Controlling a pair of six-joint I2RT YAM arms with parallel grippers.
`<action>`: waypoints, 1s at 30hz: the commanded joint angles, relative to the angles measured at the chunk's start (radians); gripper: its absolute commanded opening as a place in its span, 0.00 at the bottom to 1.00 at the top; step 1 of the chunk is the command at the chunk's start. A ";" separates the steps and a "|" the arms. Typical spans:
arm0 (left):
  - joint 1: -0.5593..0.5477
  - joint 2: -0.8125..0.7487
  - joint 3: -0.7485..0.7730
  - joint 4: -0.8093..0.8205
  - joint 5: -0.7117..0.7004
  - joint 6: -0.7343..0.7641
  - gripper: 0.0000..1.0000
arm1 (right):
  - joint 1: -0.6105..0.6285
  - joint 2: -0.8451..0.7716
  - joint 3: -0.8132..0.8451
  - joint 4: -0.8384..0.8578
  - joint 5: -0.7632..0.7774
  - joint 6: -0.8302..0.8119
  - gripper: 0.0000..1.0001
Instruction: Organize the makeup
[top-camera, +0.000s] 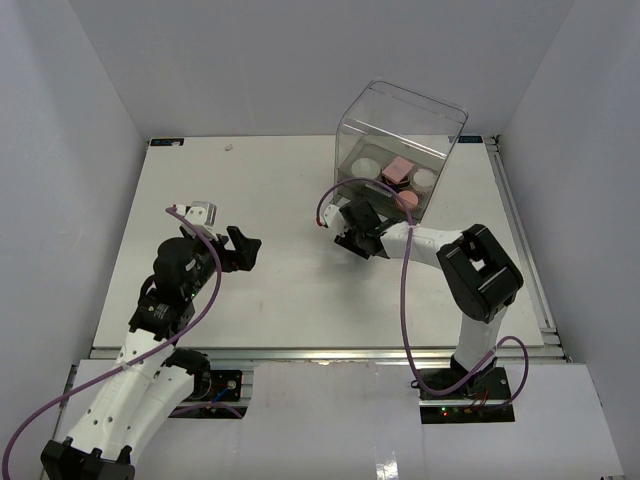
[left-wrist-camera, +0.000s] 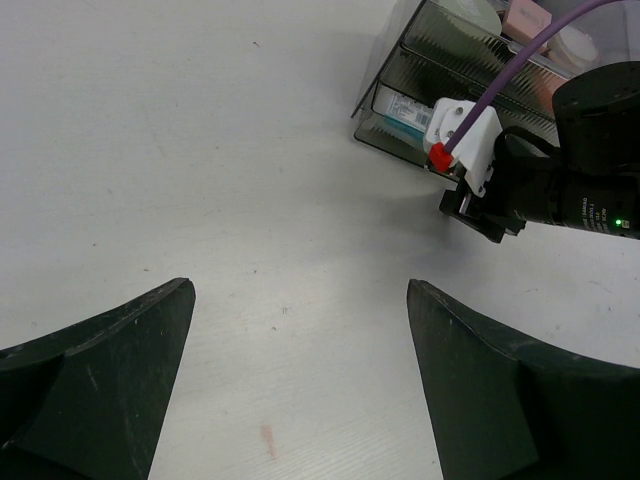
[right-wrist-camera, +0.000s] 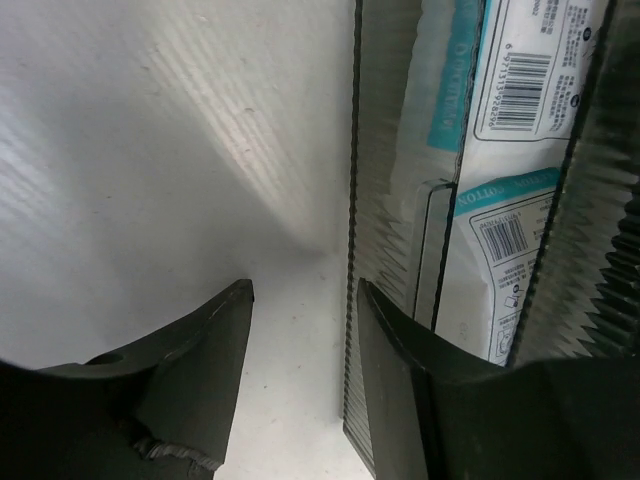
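Your right claw (right-wrist-camera: 300, 360) is the one that matters here. It sits right at the near-left face of the clear box (top-camera: 400, 110), which stands at the far right of the table (top-camera: 280, 190). Its jaws are partly spread with nothing clamped. The ribbed edge of the grey drawer (right-wrist-camera: 385, 150) runs just inside the right-hand finger (right-wrist-camera: 400, 390), and only bare table shows in the rest of the gap.

The two white-blue sachets (right-wrist-camera: 490, 270) lie just beyond that edge, inside the drawer, on the far side of your claw. Their long sides run parallel to the ribbed front, so they lie across your reach rather than pointing at you.

The pink puffs (top-camera: 398, 168) and white round pads (top-camera: 365, 165) rest in the box's top tray. You cannot see any brushes.

Your right arm is folded at the elbow, and its forearm reaches left and far to bring the wrist to the box. I judge the next move to be on the drawer rather than on the sachets.

Your left claw (left-wrist-camera: 300, 380) hangs wide and empty over the left middle of the table. It points right, well apart from the box, so leave it out.
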 joint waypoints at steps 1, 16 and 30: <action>0.001 -0.010 -0.007 0.015 -0.007 0.007 0.98 | -0.015 0.033 0.036 0.042 0.078 -0.034 0.56; 0.001 -0.011 -0.006 0.015 -0.009 0.007 0.98 | -0.064 0.059 0.067 0.047 0.099 -0.091 0.64; 0.001 -0.003 -0.008 0.053 0.104 0.033 0.98 | -0.069 -0.355 0.001 -0.248 -0.657 -0.003 0.74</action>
